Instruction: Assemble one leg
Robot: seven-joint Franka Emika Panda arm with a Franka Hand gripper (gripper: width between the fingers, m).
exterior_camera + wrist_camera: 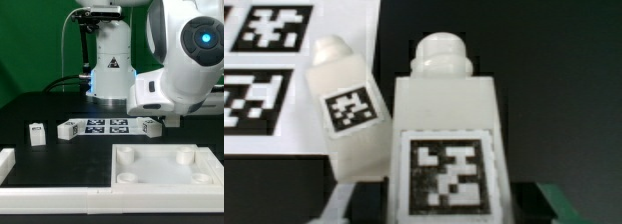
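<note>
In the wrist view a stubby white leg (pixel 446 120) with a black-and-white tag is held above the black table, with its round tip pointing away from the gripper. My gripper (pixel 452 206) straddles its near end. The jaws are closed on the leg. A second leg (pixel 345 110) lies close beside it, partly on the marker board (pixel 263 60). In the exterior view the gripper (pixel 161 124) is low at the right end of the marker board (pixel 105 127). A third leg (pixel 37 133) stands alone at the exterior view's left.
The wide white square panel (pixel 165 168) with round corner holes lies at the front right of the exterior view. A white raised rim (pixel 20 170) runs along the front left. The robot base (pixel 110 65) stands behind the marker board.
</note>
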